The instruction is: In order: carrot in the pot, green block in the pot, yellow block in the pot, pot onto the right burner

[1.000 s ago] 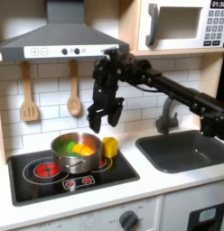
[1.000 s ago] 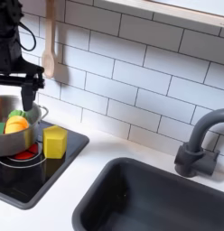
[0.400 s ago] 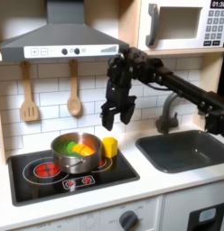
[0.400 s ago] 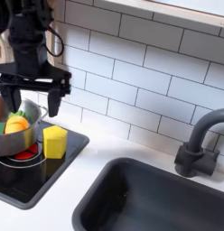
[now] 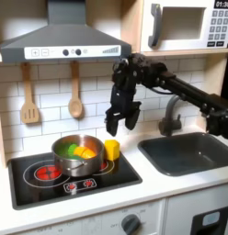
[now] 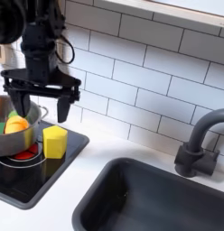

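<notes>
The steel pot (image 5: 66, 165) (image 6: 21, 140) stands on the cooktop's burner on the first exterior view's right. Inside it lie the green block (image 5: 79, 152) (image 6: 1, 127) and the orange carrot (image 5: 89, 150) (image 6: 16, 123). The yellow block (image 5: 112, 149) (image 6: 55, 142) rests on the cooktop just beside the pot, on the side toward the sink. My gripper (image 5: 121, 122) (image 6: 37, 105) hangs open above the yellow block, fingers pointing down and spread wide, holding nothing.
The black cooktop (image 5: 38, 176) has two red burner rings and red knobs. A dark sink (image 5: 187, 151) (image 6: 150, 198) and faucet (image 5: 168, 117) (image 6: 197, 144) lie toward both exterior views' right. Wooden utensils (image 5: 29, 96) hang on the tiled wall under the hood (image 5: 61, 41).
My open gripper has moved from over the pot toward the sink side and come down a little, so it now hangs over the yellow block. The pot and blocks stayed put.
</notes>
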